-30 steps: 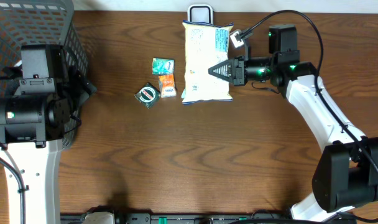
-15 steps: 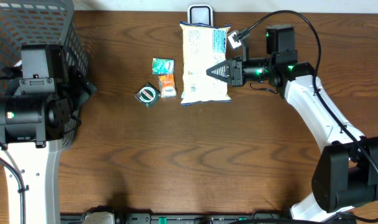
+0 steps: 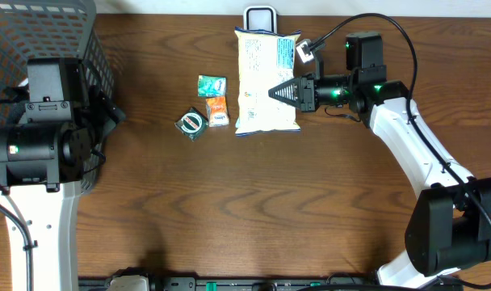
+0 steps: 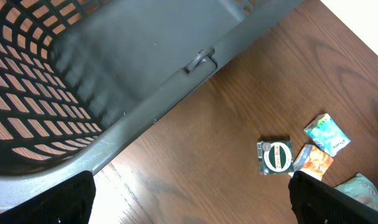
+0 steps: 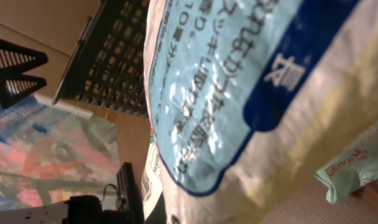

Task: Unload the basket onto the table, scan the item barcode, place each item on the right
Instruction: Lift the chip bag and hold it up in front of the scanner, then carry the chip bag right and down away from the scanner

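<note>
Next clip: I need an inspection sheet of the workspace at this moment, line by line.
Surface: wooden table, no spills seen.
Job's things: bag near the far edge, no barcode made out; device at its top end, kind unclear.
Clutter: teal packet, orange packet and green packet left of the bag; basket at the left edge.
Tools: left tool open and empty, beside the basket; right tool shut on the bag.
Cables: black cable loops at the far right, clear of the items.
Surroundings: a painted sheet beyond the table.
</note>
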